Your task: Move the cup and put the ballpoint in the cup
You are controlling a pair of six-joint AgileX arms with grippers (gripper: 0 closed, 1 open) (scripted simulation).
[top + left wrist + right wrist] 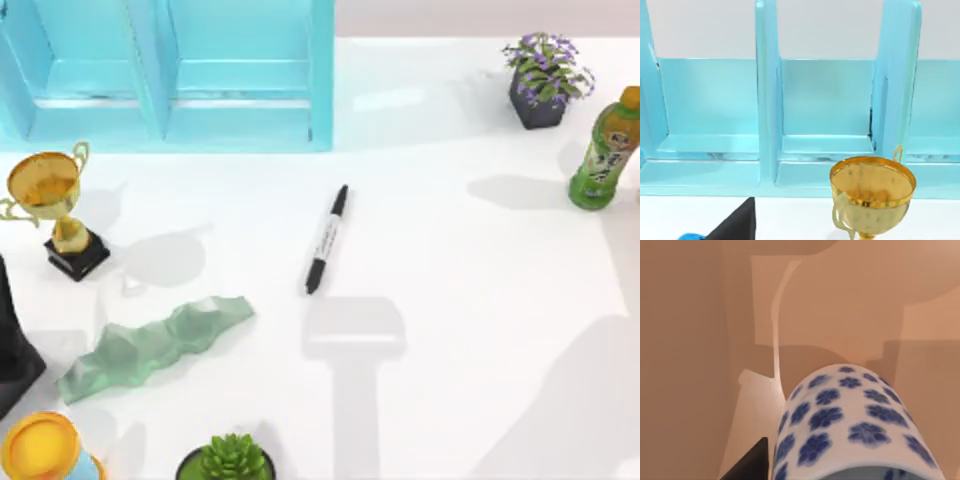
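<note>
The ballpoint [326,240], black with a pale label band, lies on the white table near the middle, slanting from upper right to lower left. No gripper is close to it. In the right wrist view the cup [850,420], white with blue flowers, sits right in front of the camera with tan background behind it and no table under it. My right gripper [855,472] is shut on the cup, and one dark finger [752,462] shows beside its wall. My left arm [14,340] is parked at the table's left edge.
A blue shelf unit [170,70] spans the back left, with a gold trophy [50,200] in front of it. At the right stand a green bottle [605,150] and a purple plant [545,80]. Front left hold a green rock-like slab [155,345], a succulent [230,460] and a yellow-orange round thing [40,450].
</note>
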